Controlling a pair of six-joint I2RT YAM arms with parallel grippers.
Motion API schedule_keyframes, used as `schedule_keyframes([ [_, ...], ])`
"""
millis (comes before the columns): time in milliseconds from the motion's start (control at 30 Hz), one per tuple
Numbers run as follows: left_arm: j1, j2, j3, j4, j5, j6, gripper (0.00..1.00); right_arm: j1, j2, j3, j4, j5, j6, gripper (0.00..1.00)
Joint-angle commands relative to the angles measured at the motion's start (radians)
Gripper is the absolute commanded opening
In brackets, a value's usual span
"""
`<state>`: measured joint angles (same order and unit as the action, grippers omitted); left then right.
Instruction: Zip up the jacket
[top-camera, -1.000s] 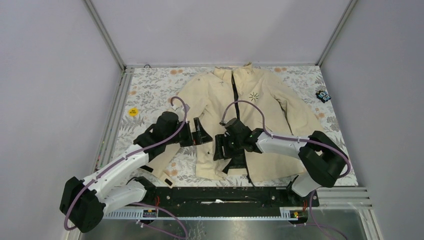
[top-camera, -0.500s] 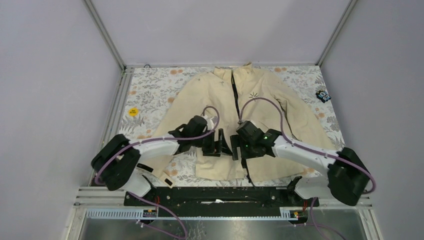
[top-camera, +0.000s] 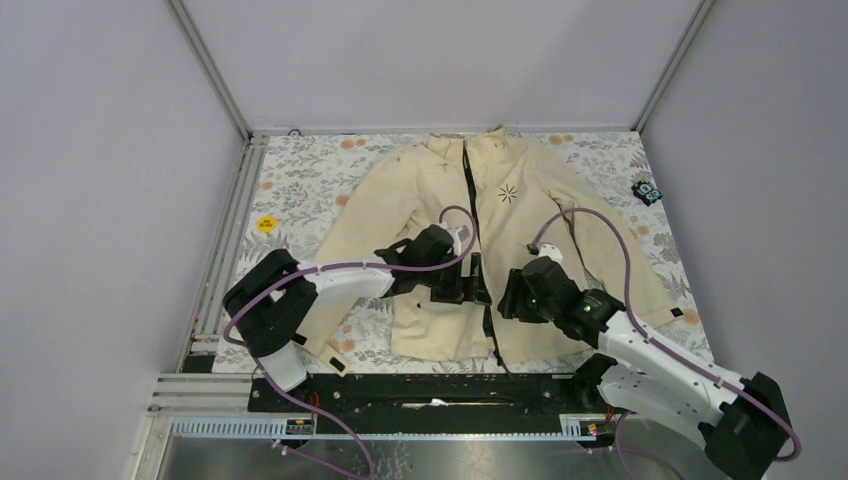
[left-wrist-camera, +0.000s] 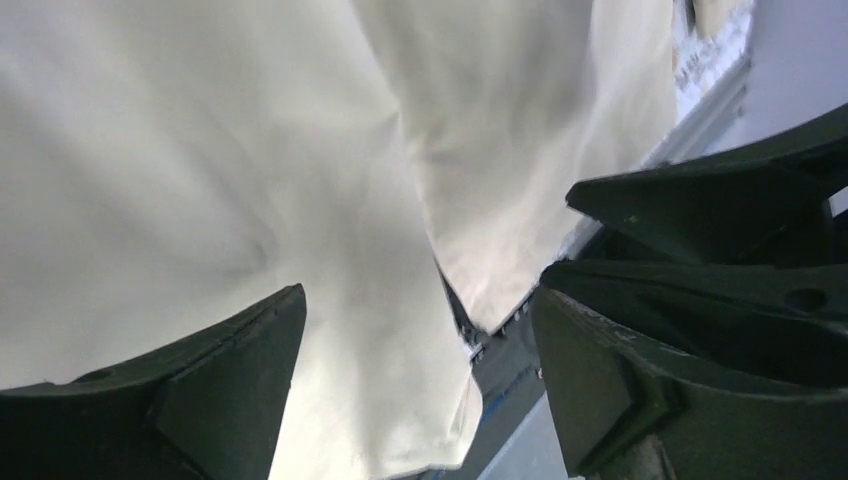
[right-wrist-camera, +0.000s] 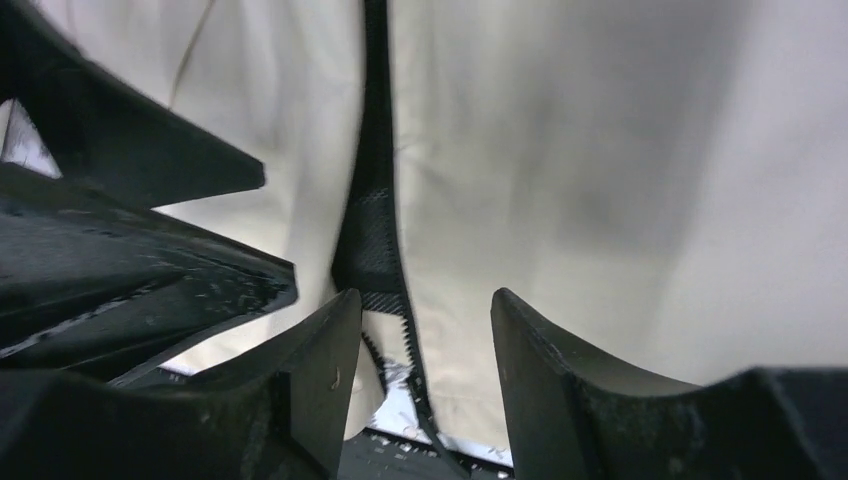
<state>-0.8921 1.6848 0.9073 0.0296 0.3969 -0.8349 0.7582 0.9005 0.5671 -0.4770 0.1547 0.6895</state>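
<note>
Jacket (top-camera: 420, 200) lies front-up on the table (top-camera: 300, 190), hem (top-camera: 440, 345) at the near edge by the arm bases. Both claws sit low over the lower front, just above the hem: left claw (top-camera: 472, 290) on the left panel right beside the zipper (right-wrist-camera: 375, 240), right claw (top-camera: 508, 298) just across it. The 2 are almost touching each other. The left is spread wide, the right about half open, with nothing in them. The wrist views show only cloth between the fingers, and on the right one the zipper runs straight down the gap

Near the hem the 2 rows of teeth look parted, so my guess is the job starts at the bottom. I can't make out the slider or pull tab anywhere, it's too small and blurry

If it were me: the left claw pinches the hem next to the teeth and holds it taut toward the near edge. The right claw closes only on the tab, not on cloth, then pulls straight along the zipper line toward the collar (top-camera: 470, 148), past the logo (top-camera: 508, 193). Go slow, the fabric looks soft and I'd expect it to bunch ahead of the slider if the bottom isn't pinned
</note>
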Motion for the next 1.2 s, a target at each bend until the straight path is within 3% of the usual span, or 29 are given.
schedule_keyframes([
  [0, -0.060, 0.067, 0.163, -0.186, -0.251, 0.063, 0.85, -0.115, -0.057, -0.098, 0.144, -0.097, 0.018, 0.57],
  [167, -0.088, 0.130, 0.198, -0.228, -0.272, 0.074, 0.68, -0.163, 0.064, -0.077, 0.153, -0.257, -0.063, 0.58],
  [267, -0.085, 0.072, 0.128, -0.164, -0.244, 0.072, 0.47, -0.163, 0.098, -0.101, 0.233, -0.415, -0.072, 0.58],
  [400, 0.041, -0.074, -0.148, 0.263, 0.061, -0.073, 0.14, -0.164, 0.098, -0.176, 0.416, -0.615, -0.016, 0.63],
  [500, 0.132, -0.131, -0.282, 0.494, 0.185, -0.142, 0.00, -0.163, 0.120, -0.230, 0.602, -0.719, 0.062, 0.76],
  [600, 0.165, -0.144, -0.359, 0.649, 0.261, -0.201, 0.00, -0.164, 0.161, -0.261, 0.762, -0.783, 0.126, 0.83],
  [867, 0.171, -0.136, -0.441, 0.890, 0.294, -0.295, 0.00, -0.162, 0.319, -0.310, 1.170, -0.964, 0.340, 0.85],
  [1033, 0.172, -0.120, -0.452, 0.953, 0.284, -0.323, 0.00, -0.162, 0.341, -0.331, 1.254, -0.966, 0.419, 0.82],
  [1167, 0.172, -0.122, -0.441, 0.869, 0.261, -0.273, 0.00, -0.161, 0.271, -0.360, 1.245, -0.908, 0.492, 0.73],
])
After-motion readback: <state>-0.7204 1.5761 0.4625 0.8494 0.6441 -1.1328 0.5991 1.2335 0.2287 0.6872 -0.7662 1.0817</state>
